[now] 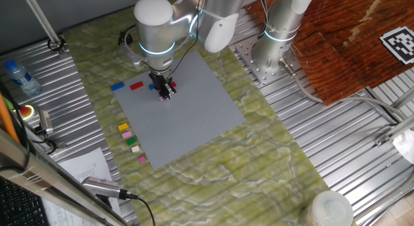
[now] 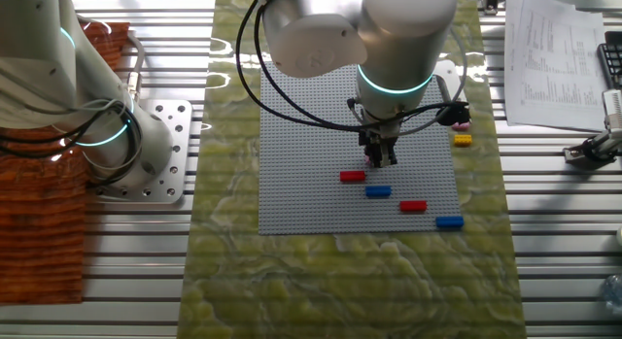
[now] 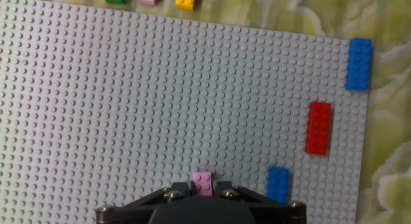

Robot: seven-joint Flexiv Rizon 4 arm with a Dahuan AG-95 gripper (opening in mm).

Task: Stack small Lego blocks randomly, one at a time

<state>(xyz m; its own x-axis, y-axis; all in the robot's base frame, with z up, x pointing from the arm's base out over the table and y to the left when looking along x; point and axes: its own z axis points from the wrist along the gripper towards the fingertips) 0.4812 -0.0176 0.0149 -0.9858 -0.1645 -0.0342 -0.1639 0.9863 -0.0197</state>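
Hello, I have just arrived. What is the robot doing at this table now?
The arm's gripper holds a small pink plastic Lego brick between its jaws, just above the large flat grey studded baseplate. Two red and two blue long bricks, such as the red one, already lie on the plate. Green, pink and yellow bricks wait beside its edge.

Readable text, brands, numbers: none in any view.

Item 1: square black-and-white coded marker (image 1: 398,43), upper right of one fixed view, on the reddish-brown board (image 1: 343,51); a pattern only, no letters.

Item 2: printed paper sheets (image 2: 552,57), upper right of the other fixed view; lines of print too small to read.

Item 3: printed sheet (image 1: 81,168), lower left of one fixed view; likewise illegible.
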